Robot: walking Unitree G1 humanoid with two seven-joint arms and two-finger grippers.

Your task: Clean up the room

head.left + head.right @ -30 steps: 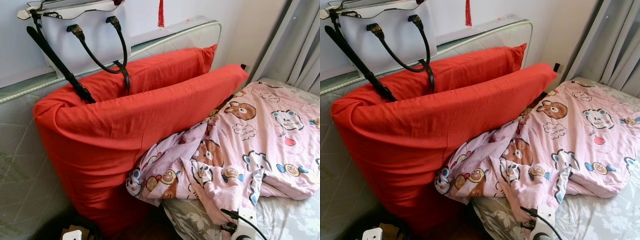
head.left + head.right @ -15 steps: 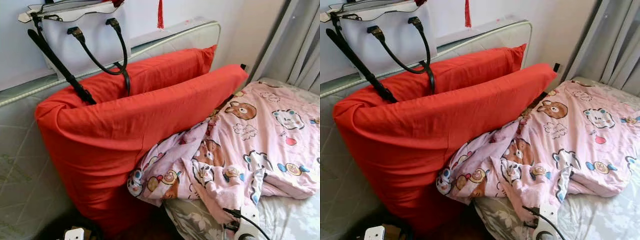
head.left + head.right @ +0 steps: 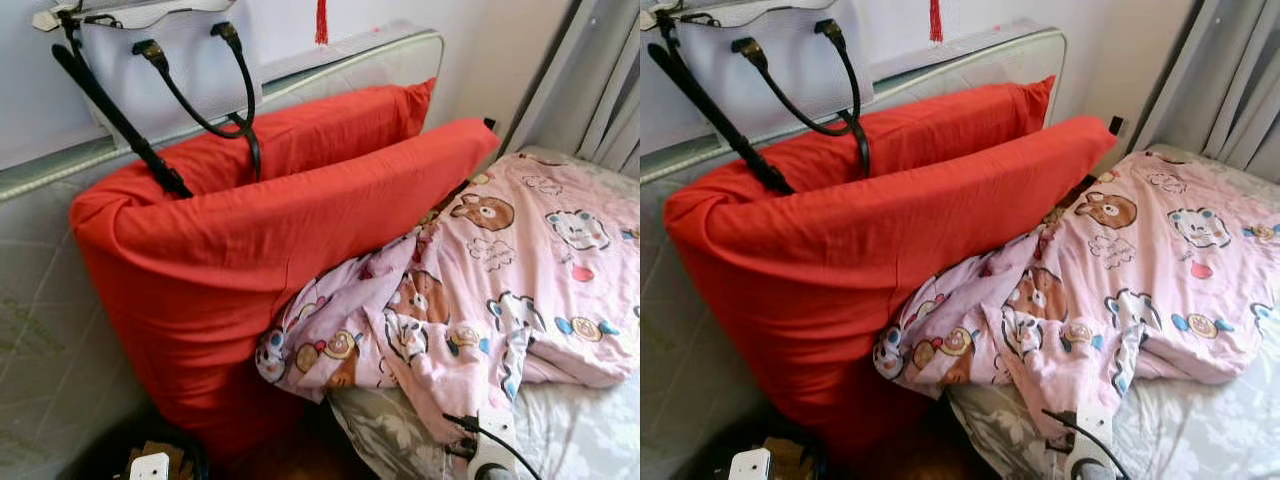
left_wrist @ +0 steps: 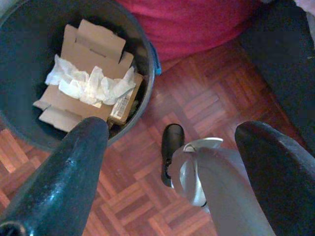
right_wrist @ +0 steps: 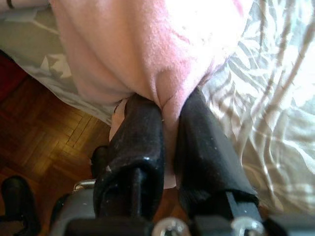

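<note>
Two right gripper (image 5: 170, 118) fingers pinch the pink blanket's (image 3: 520, 280) edge between them.

Room was pretty bright, daylight coming through the grey curtains (image 3: 600, 90) in the corner. Plain white wall (image 3: 460, 20) behind, with a quilted mattress (image 3: 40, 330) propped upright against it. The bed (image 3: 1200, 430) had a grey leaf-print sheet. Floor (image 4: 197, 103) was reddish-brown parquet, kinda shadowy down beside the bed.

White handbag (image 3: 150, 50) cut off at top; right hand (image 5: 170, 123) fingertips buried in pink blanket (image 5: 147, 44).
</note>
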